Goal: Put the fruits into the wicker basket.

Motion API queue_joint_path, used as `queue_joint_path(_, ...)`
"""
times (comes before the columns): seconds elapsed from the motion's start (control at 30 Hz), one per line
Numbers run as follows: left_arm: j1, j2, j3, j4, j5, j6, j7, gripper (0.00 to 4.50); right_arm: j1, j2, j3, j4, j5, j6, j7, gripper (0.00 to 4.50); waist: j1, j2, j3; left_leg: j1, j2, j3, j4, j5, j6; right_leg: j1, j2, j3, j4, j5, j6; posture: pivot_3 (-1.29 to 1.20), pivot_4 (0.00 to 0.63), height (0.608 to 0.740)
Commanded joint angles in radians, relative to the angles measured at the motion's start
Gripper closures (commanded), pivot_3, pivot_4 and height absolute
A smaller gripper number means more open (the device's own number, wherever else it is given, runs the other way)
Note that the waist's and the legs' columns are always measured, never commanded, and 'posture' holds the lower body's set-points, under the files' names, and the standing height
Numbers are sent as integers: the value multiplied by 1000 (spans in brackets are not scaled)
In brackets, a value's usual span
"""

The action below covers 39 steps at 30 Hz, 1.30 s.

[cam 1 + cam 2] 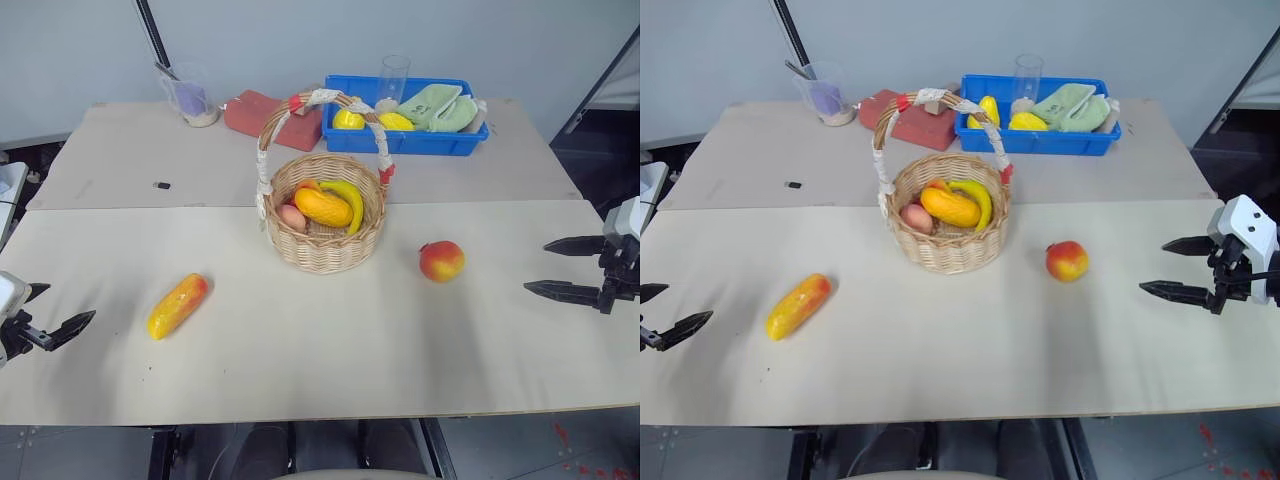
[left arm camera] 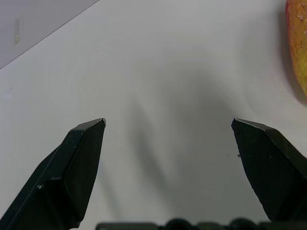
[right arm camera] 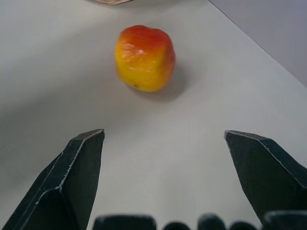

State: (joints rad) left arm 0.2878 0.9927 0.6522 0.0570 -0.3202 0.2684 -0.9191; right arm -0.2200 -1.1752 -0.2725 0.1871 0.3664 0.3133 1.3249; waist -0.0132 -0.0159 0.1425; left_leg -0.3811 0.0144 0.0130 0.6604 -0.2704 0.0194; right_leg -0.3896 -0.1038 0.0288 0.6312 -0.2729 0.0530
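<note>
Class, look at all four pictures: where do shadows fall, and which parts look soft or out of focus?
Left eye view: even light, faint shadows beside the mango and apple. Right wrist view: the apple throws a soft shadow on the table; the near fingers look slightly soft. Left wrist view: diffuse finger shadows streak the table, and the mango at the edge is blurred.

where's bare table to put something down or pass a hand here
Free: the front strip of the table, between the mango-like fruit and the apple-like fruit, in front of the wicker basket. Also the left rear. Crowded: the rear, with the cup, red block and blue tray.
</note>
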Motion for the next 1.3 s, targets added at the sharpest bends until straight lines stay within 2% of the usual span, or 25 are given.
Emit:
queue_joint_path(0.03,-4,7,42,-14,-10,18,-3,0,-11,-4,-16,-11,2,-14,-1,89,0,0,0,0,0,0,0,0,0,0,0,0,0,0,0,0,150,740)
queue_joint_path(0.47,-25,-5,69,-9,-30,-20,-48,0,-17,-2,-9,-10,1,-15,-5,89,0,0,0,0,0,0,0,0,0,0,2,0,0,0,0,0,150,740)
queue_joint_path(0.6,-28,-4,72,-14,-59,20,-67,0,-27,10,-3,-14,-6,-34,-20,89,0,0,0,0,0,0,0,0,0,0,3,0,0,0,0,0,150,740)
queue_joint_path(0.73,-53,-26,59,-116,-141,120,-61,0,-53,21,2,-103,34,5,-22,89,1,0,0,0,0,0,0,0,0,0,3,0,1,0,0,0,150,740)
queue_joint_path(0.97,-70,-67,-26,-312,-257,313,-34,0,-104,25,0,-377,233,218,-1,89,0,0,0,0,1,-1,0,0,0,0,5,1,1,0,0,0,150,740)
queue_joint_path(1.1,-109,-92,-149,-354,-201,366,61,0,-176,45,35,-521,347,314,-27,89,1,0,0,0,1,-2,0,0,0,0,5,1,1,0,0,0,150,740)
queue_joint_path(1.3,-196,-133,-273,-277,-141,334,108,0,-292,77,84,-591,439,394,-53,89,4,0,0,-1,1,-2,0,0,0,0,6,1,1,0,0,0,150,740)
